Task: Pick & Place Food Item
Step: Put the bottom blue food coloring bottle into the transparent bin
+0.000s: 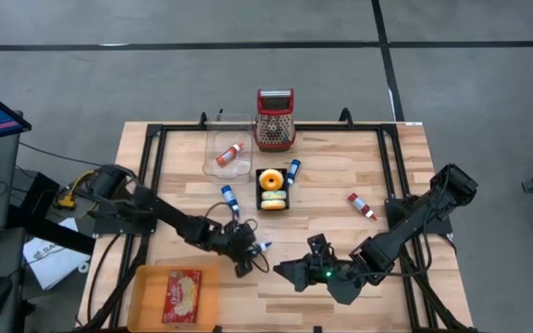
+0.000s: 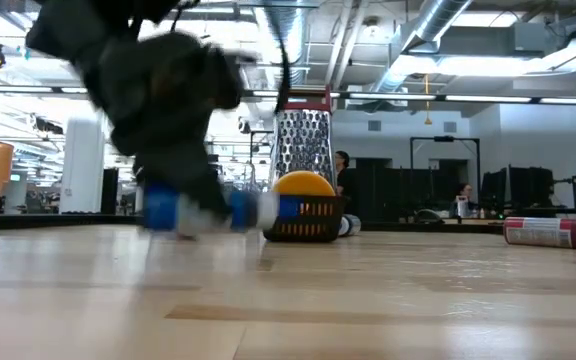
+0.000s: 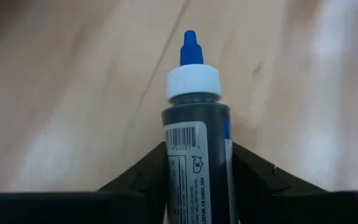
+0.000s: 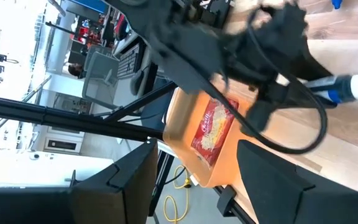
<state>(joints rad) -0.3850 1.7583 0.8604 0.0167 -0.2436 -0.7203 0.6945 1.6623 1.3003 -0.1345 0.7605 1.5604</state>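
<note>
One small bottle (image 3: 196, 155) sits between the fingers (image 3: 138, 180) of my left gripper (image 1: 248, 252), and that is about as far as the job has got; its smooth dark body touches both pads in the left wrist view, so I judge the grasp and the lift made, with the placing yet to do. Its ribbed white cap and pointed blue nozzle point away from my wrist, and it lies low over the pale, grainy wooden table (image 1: 340, 231), up-picture and to the right of the orange tray (image 1: 146, 291). That tray, a shallow glossy plastic rectangle, carries a flat red packet (image 1: 181, 294) (a crinkly wrapper, I think), and may be where things go, though I cannot be sure. Farther from the tray in the same direction stand a black basket (image 1: 272, 202) holding something round and yellow, a clear box (image 1: 213, 153), a metal grater (image 1: 275, 120), and several bottles like mine. My right gripper (image 1: 296, 275) waits to the right of the tray, fingers spread wide and empty.
</note>
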